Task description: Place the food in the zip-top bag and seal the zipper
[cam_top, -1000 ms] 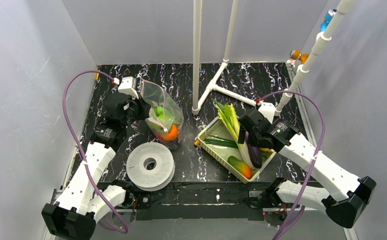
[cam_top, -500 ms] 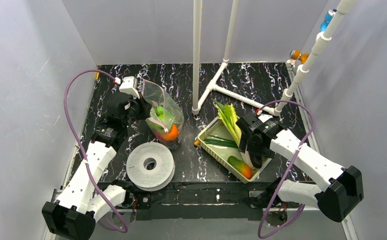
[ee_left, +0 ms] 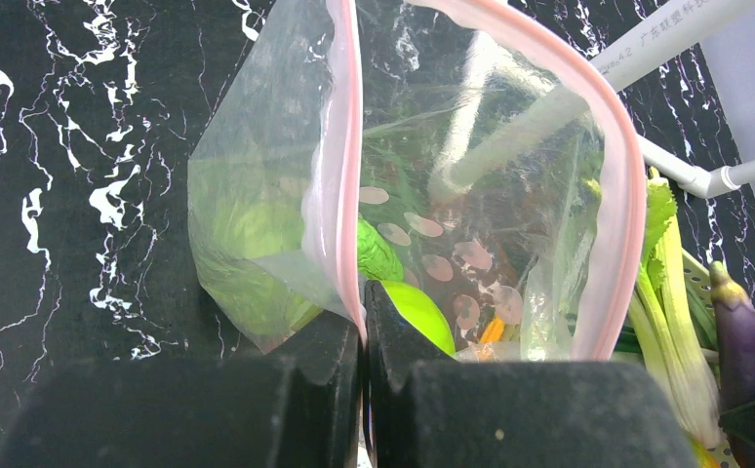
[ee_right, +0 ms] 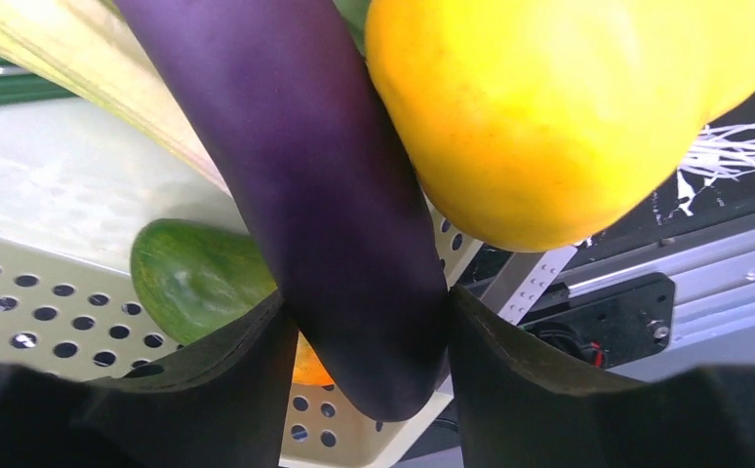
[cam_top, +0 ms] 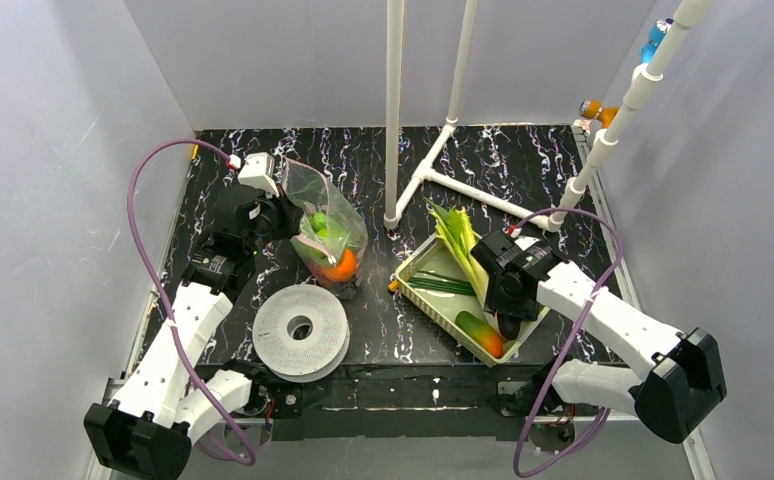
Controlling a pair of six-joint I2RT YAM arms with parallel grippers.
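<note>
Top view, left gripper (cam_top: 283, 216): closed on the near edge of the zip-top bag (cam_top: 331, 215), at the left rear of the black marbled table (cam_top: 523, 165).
Top view, zip-top bag: standing upright beyond the white spool (cam_top: 300, 331), apart from it, and holding an orange (cam_top: 341, 266) low down with a green apple (cam_top: 319, 222) above.
Top view, right gripper (cam_top: 509, 318): down in the pale green tray (cam_top: 415, 270), at the dark eggplant (cam_top: 510, 326); the jaw gap cannot be made out from here.
Top view, tray contents: leeks (cam_top: 455, 232) fanning out over the far corner, and a green-and-orange piece (cam_top: 481, 333) at the near end, just beside the eggplant.
Top view, rear: a white pipe frame (cam_top: 394, 110) stands behind bag and tray.
Left wrist view, left gripper (ee_left: 364, 336): fingers (ee_left: 315, 356) pressed together on the pink zipper (ee_left: 342, 175), pinching one lip of the bag (ee_left: 471, 185).
Left wrist view, bag mouth: the other lip arcs away to the right, so the opening gapes.
Left wrist view, inside the bag: the green apple (ee_left: 418, 314) sits just past the fingertips, with pale green food showing through the left wall.
Left wrist view, beyond the bag: leeks (ee_left: 668, 292) and eggplant (ee_left: 740, 336) at the right edge.
Right wrist view, right gripper (ee_right: 364, 385): clamped on the eggplant (ee_right: 325, 185), one finger (ee_right: 222, 390) on each side of its rounded end.
Right wrist view, neighbours: a yellow pear (ee_right: 539, 107) touches the eggplant on the right; the green-and-orange piece (ee_right: 196, 278) lies left of it on the perforated tray (ee_right: 32, 312).
</note>
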